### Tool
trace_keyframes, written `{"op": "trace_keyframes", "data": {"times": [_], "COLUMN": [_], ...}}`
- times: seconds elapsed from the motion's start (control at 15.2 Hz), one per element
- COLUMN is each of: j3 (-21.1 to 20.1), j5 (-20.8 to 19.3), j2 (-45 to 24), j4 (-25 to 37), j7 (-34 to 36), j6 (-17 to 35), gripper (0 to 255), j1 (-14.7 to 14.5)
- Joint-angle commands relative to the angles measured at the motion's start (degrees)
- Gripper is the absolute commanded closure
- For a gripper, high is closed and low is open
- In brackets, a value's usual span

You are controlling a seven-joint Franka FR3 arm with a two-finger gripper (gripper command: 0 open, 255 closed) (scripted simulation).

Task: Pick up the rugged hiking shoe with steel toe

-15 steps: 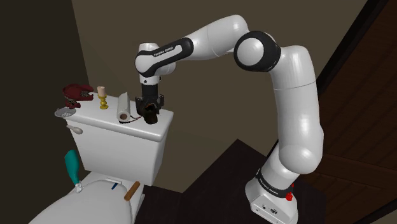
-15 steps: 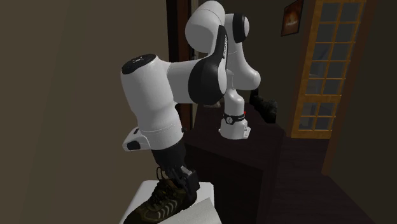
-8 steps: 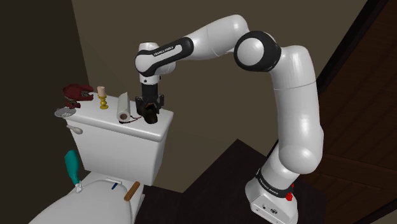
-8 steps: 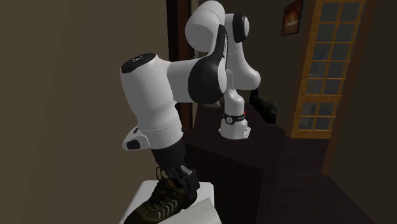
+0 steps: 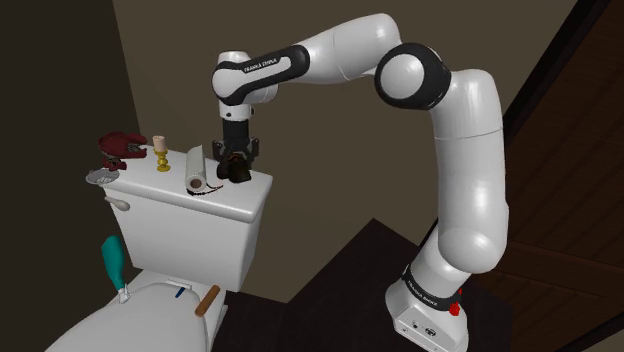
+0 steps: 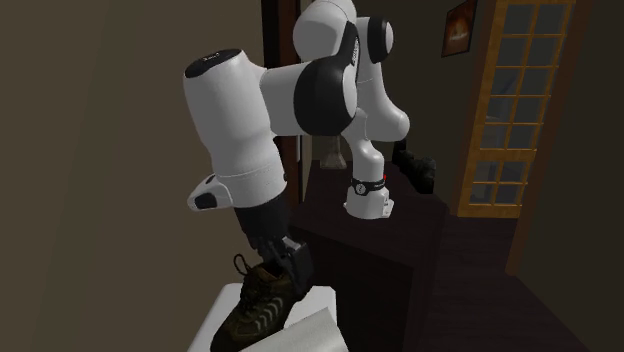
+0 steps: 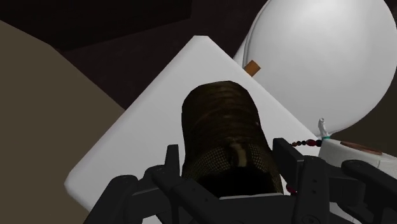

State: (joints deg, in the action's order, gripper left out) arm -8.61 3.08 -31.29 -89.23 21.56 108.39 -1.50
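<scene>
The white tank lid (image 7: 143,130) of a toilet, flat with softly rounded corners, lay beneath the hand in a dim room with brown walls. The black gripper (image 7: 229,167) was clamped on the hiking shoe (image 7: 219,121), one finger pressed to each side of its collar. The shoe was dark olive-brown, with a mesh-textured upper, a ribbed, blunt, rounded toe cap and laces up the front. Its long axis sloped steeply: the heel was up between the fingers and the toe pointed down and away from the hand towards the lid. Whether the toe touched the lid could not be told. Just beside the hand a white roll (image 5: 194,168) lay on its side on the lid with a string of dark beads (image 7: 304,142) close by. Further along the lid were a small brass-coloured candlestick (image 5: 161,158) and a dark red object (image 5: 120,147). Well below the hand, a brown stick (image 5: 207,298) rested on the smooth white toilet seat (image 7: 324,57).
</scene>
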Motion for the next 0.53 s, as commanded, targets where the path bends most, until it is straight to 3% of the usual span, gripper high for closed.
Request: {"op": "trace_keyframes", "data": {"times": [0.0,0.46], "j3": [-0.1,-0.2], "j5": [0.1,0.2], "j2": [0.7,2.1], "j4": [0.6,2.5], "j7": [0.1,0.4], "j6": [-1.3,-4.5], "gripper": [255,255], "j1": [0.0,0.1]}}
